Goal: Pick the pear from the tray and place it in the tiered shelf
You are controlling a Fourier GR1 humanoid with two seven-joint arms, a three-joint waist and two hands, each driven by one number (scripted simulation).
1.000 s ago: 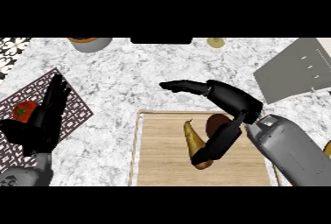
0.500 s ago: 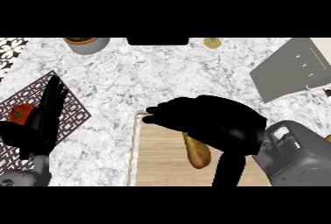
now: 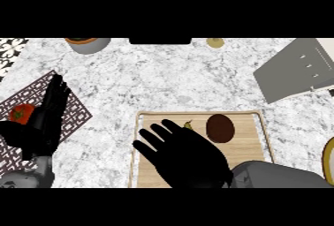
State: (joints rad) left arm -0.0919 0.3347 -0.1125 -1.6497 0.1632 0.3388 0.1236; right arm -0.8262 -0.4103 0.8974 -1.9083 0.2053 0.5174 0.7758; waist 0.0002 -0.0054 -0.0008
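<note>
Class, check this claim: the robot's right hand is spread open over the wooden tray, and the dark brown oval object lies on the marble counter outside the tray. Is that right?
Not quite. The head view shows the dark brown oval object lying on the wooden tray, inside its rim, not out on the marble counter. The rest holds: the right hand is spread open over the tray, fingers straight.

text: none readable — labels: none | brands: none | numbers, signs: none
</note>
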